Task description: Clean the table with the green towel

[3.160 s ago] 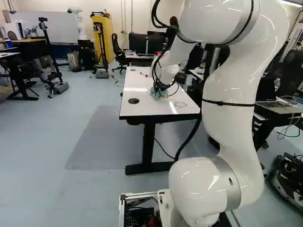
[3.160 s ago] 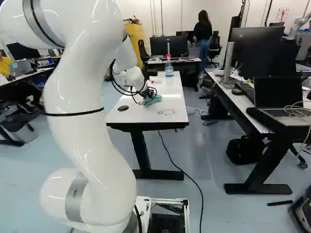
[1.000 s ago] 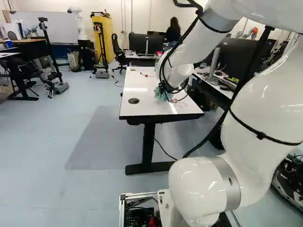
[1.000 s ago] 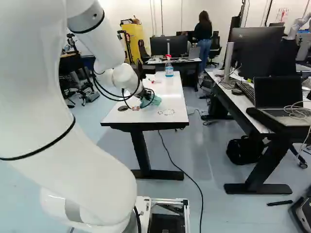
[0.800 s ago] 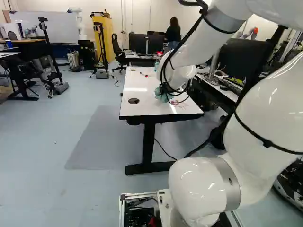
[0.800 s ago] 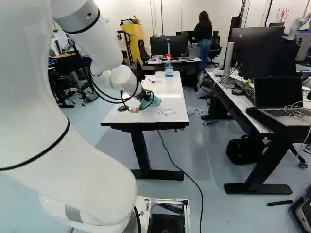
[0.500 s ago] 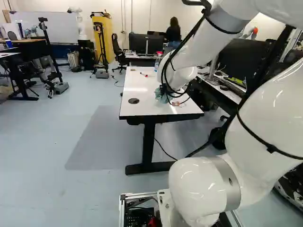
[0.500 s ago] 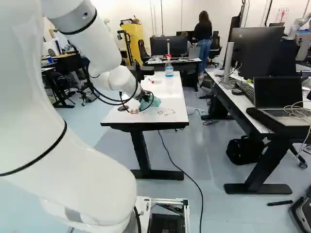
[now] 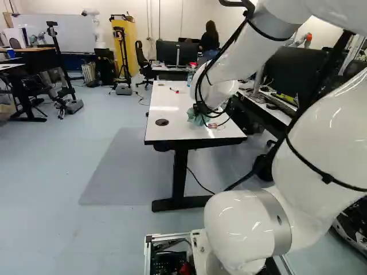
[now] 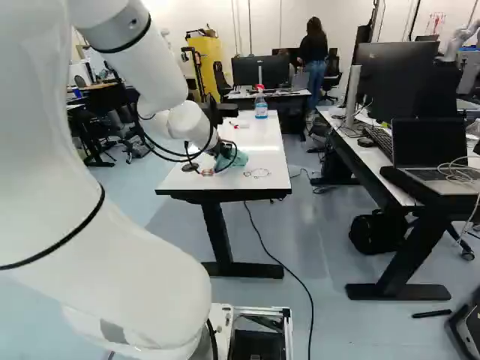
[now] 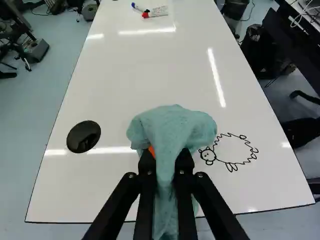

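Right, in the right base view you have your arm (image 10: pixel 112 247) reaching from the left over the white bench (image 10: pixel 264 148), with the end effector (image 10: pixel 226 149) low above its top. The green towel (image 10: pixel 238 159) bunches at its tip. Nearer you than the towel is a line drawing (image 10: pixel 257 173) on the bench top, and farther back stands a spray bottle (image 10: pixel 261 109) with a red head. At the right of this view, a laptop (image 10: pixel 430 154) sits open on a side desk (image 10: pixel 358 154).

In the left base view, you see the arm come in from the right, its wrist over the bench's right-hand side. The towel shows just beyond the cables (image 9: pixel 199 94) looped around the wrist. A black disc (image 9: pixel 161 122) lies in the bench top to the left of the towel.

In the wrist view, your end effector (image 11: pixel 166 157) is grasping the towel: a finger presses it from each side, and an orange pad (image 11: pixel 151 151) peeks out at one of them. The cloth puffs up ahead of the fingers and trails back between them. The drawing, a curly-coated animal, is just beside the towel on one side; the disc is on the other, apart from it. Well ahead, you have markers (image 11: pixel 155 13) with red and blue ends on the bench.
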Tool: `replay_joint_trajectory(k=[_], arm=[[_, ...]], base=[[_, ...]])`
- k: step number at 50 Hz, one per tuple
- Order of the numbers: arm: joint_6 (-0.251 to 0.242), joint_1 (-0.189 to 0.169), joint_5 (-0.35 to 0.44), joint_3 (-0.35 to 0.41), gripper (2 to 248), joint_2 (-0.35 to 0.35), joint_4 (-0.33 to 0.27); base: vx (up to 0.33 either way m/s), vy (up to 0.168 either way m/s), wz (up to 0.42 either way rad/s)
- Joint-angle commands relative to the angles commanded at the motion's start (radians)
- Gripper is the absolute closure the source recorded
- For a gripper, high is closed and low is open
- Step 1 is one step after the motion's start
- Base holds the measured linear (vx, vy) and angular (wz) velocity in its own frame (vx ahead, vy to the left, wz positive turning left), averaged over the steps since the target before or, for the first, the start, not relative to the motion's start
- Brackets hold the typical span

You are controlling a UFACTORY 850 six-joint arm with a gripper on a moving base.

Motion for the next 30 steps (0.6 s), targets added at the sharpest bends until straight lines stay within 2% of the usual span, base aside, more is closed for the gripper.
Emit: replay_joint_trajectory(k=[10, 30], arm=[[0.0, -0.004, 0.011, -0.028, 205, -0.046, 0.0], [0.0, -0.037, 0.066, -0.039, 205, -0.106, 0.0]], base=[[0.0, 0.0, 0.0], [0.0, 0.0, 0.0]])
